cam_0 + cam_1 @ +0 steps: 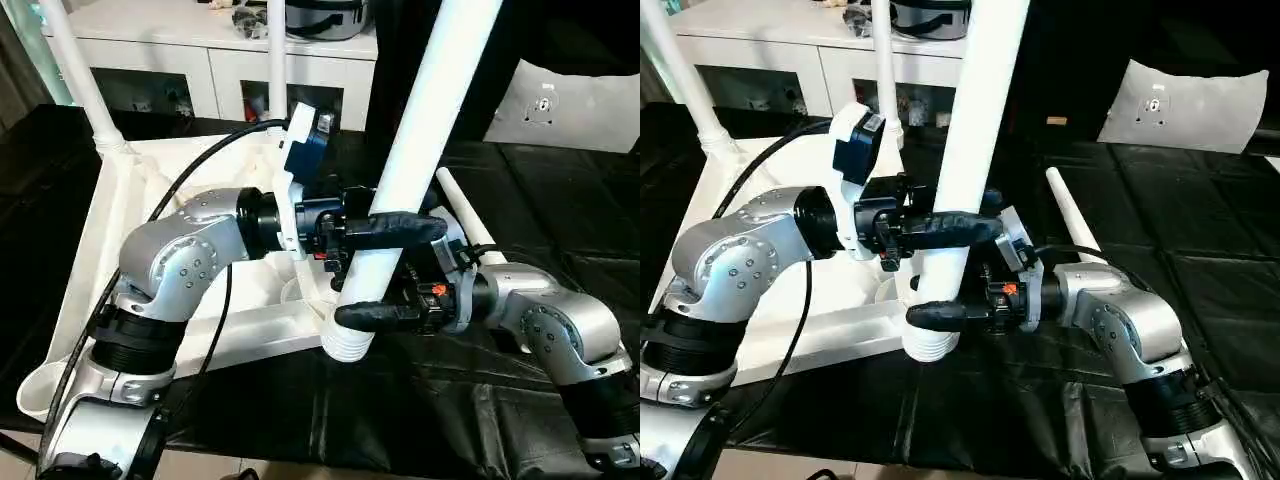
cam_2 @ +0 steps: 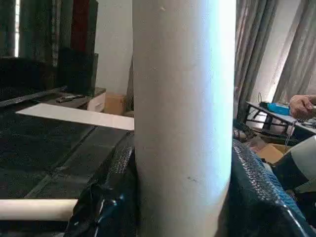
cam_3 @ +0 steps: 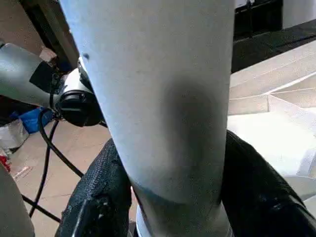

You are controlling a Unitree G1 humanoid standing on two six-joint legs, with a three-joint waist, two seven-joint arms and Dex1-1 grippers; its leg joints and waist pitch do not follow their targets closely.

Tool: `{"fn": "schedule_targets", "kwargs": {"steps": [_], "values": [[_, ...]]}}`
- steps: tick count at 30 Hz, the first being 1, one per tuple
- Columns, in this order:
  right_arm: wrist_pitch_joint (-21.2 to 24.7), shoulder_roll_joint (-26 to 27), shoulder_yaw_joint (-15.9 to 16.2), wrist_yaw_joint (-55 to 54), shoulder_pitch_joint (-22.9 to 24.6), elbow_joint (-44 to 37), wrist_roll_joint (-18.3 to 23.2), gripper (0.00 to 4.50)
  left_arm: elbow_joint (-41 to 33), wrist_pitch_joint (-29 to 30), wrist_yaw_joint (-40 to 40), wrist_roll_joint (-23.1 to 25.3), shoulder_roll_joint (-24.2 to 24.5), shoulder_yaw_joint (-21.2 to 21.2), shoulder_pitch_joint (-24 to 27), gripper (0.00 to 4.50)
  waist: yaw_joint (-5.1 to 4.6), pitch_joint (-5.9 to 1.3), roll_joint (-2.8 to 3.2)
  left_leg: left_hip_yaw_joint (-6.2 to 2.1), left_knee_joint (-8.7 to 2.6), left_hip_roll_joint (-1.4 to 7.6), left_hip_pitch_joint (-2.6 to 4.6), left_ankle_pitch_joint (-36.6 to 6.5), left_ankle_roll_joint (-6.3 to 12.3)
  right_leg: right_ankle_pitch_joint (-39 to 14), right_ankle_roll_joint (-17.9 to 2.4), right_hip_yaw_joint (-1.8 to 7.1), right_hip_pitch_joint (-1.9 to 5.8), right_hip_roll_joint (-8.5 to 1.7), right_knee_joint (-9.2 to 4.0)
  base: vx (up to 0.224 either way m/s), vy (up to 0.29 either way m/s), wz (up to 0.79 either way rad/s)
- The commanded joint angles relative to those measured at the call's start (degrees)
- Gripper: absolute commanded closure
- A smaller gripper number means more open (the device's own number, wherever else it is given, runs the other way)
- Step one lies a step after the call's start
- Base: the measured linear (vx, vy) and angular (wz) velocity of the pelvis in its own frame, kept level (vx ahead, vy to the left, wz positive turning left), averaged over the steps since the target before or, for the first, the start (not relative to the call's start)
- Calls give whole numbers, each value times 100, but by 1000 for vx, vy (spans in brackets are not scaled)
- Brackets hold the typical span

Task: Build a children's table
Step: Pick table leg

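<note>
The children's table top (image 1: 110,230) lies upside down on the black-covered surface, with two legs (image 1: 85,80) (image 1: 277,60) standing in its far corners. A third white leg (image 1: 420,120) rises tilted over the top's near right corner, its ribbed end (image 1: 347,345) just off the rim. My left gripper (image 1: 395,232) is shut on this leg from the left. Just below it, my right gripper (image 1: 360,312) is shut on the same leg from the right, its fingers (image 3: 96,197) pressed against both sides. A further leg (image 1: 465,215) lies loose on the black cover at the right.
A white cabinet (image 1: 230,60) with shelves stands behind the table top. A white sheet (image 1: 580,100) leans at the back right. The left wrist view has a flat white board (image 2: 74,116) and a person's hand (image 2: 303,104) in the distance. Black cover spreads to the right.
</note>
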Motion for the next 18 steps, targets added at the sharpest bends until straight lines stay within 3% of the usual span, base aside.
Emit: {"fn": "schedule_targets", "kwargs": {"steps": [1, 5, 7, 9, 11, 18], "values": [[107, -15, 79, 128, 0, -78, 46, 245, -16, -132, 1, 126, 0, -63, -72, 267, 1, -389, -52, 65, -363, 58, -36, -364, 192, -1936, -651, 232, 392, -392, -410, 0, 0, 0], [101, -24, 90, 119, 20, -64, 16, 246, -27, 57, 207, 299, 96, -185, -103, 267, 4, -399, -39, 58, -361, 63, -36, -336, 187, -1837, -672, 229, 399, -393, -392, 0, 0, 0], [100, -15, 86, 104, 19, -52, 5, 246, -32, 238, 157, 163, 113, -171, -97, 267, 4, -398, -27, 57, -361, 60, -34, -338, 184, -1828, -691, 228, 392, -389, -393, 0, 0, 0], [82, -3, 79, 81, 27, -29, -17, 247, 8, 263, 316, 119, 5, -55, -78, 211, -1, -397, -36, 63, -356, 60, -37, -366, 177, -1786, -737, 228, 399, -390, -395, 0, 0, 0], [65, 10, 74, 55, 29, -1, -39, 248, 47, 261, 439, 132, -55, 9, -76, 197, 3, -395, -41, 62, -357, 58, -36, -373, 179, -1812, -738, 226, 399, -390, -398, 0, 0, 0], [-193, 202, 56, -311, 107, 220, -320, 254, 7, 245, 742, 167, -153, 138, 173, 197, -4, -401, -48, 58, -355, 58, -50, -332, 183, -1788, -723, 222, 401, -398, -398, 0, 0, 0]]}}
